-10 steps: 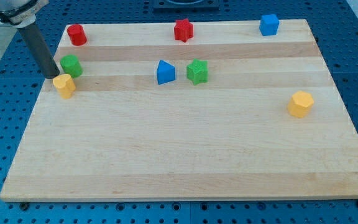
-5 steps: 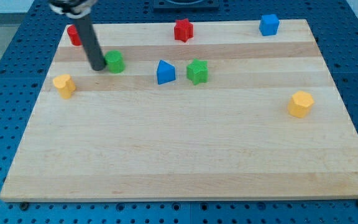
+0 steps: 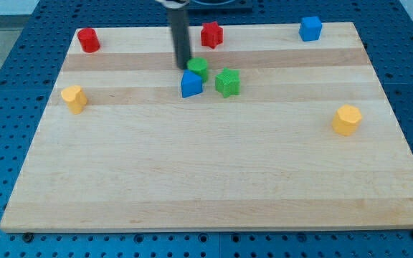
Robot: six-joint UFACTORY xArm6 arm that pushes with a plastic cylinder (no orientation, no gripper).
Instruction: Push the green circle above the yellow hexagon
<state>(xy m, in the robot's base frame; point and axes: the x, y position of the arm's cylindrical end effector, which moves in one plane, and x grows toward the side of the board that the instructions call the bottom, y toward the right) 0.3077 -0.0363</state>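
The green circle [image 3: 198, 67] sits near the board's top middle, touching the top of a blue triangle [image 3: 190, 84]. My tip [image 3: 183, 67] is right against the green circle's left side. The yellow hexagon [image 3: 347, 120] lies far off at the view's right, below the circle's level. A second yellow block [image 3: 74, 98] lies at the left edge.
A green star-like block [image 3: 228, 82] sits just right of the blue triangle. A red star-like block [image 3: 211, 34] is at top middle, a red circle [image 3: 88, 40] at top left, a blue square [image 3: 310, 28] at top right. The wooden board [image 3: 214, 179] lies on a blue perforated table.
My tip has swept to the right along the upper board, pushing the green circle from beside the left yellow block to the blue triangle. The other blocks have not moved.
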